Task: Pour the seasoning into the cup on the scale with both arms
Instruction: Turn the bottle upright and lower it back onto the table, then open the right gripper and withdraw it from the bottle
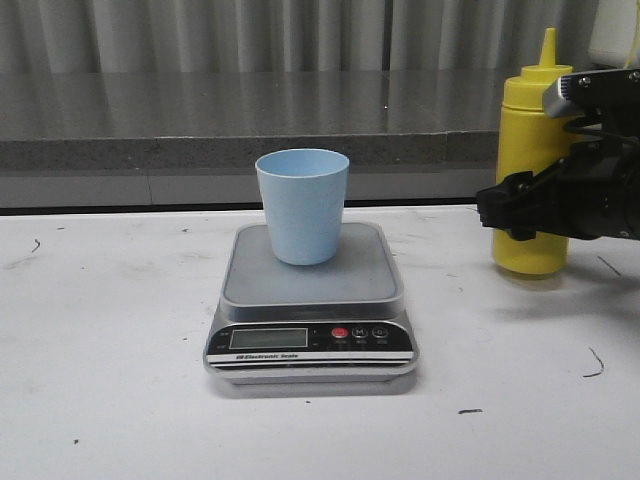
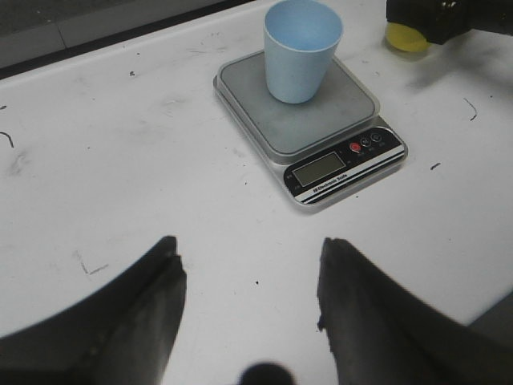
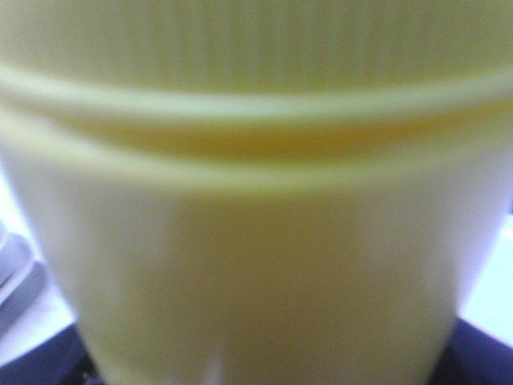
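Left fingers (image 2: 252,309) spread over bare worktop (image 2: 120,160), cup (image 2: 301,50) on scale (image 2: 309,128) ahead; right fingers (image 1: 525,205) closed on seasoning (image 1: 530,150), holding it.

The cup (image 1: 302,205) looks like pale blue plastic with a plain matt surface, and the seasoning (image 1: 528,160) bottle is smooth yellow plastic with a ribbed collar under its nozzle. The scale (image 1: 311,300) has a dull brushed grey metal platform and a glossy black front panel, on a scuffed matt white counter (image 1: 110,380).
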`<state>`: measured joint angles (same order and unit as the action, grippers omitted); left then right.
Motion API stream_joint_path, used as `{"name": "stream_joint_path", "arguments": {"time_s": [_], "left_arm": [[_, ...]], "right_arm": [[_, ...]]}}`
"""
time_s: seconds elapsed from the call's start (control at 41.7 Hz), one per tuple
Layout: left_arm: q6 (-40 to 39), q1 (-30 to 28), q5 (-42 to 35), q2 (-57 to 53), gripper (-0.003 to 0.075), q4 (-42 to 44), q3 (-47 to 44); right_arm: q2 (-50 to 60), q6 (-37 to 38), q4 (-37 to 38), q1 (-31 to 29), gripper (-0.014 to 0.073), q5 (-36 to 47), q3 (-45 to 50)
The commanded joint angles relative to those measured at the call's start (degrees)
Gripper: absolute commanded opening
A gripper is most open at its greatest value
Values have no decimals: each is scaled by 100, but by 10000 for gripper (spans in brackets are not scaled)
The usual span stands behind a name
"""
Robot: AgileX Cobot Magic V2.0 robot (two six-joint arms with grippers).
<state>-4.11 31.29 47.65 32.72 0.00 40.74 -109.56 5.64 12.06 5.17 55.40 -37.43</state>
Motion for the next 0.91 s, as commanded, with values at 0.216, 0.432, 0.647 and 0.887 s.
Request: {"name": "stream_joint_path", "arguments": {"time_s": [0.216,0.432,0.647,0.887], "left_arm": [[-29,39,-404,8,376,0,151],[-29,39,-404,8,376,0,151],[-29,39,-404,8,376,0,151],[-29,39,-404,8,376,0,151]], "right_arm": [[13,-83,-371,-29,565,760,-159],[53,3,-342,-29,597,797,38],[409,3,-348,-29,597,1117,833],[1078,-3,-461,-16,597,795,1688]]}}
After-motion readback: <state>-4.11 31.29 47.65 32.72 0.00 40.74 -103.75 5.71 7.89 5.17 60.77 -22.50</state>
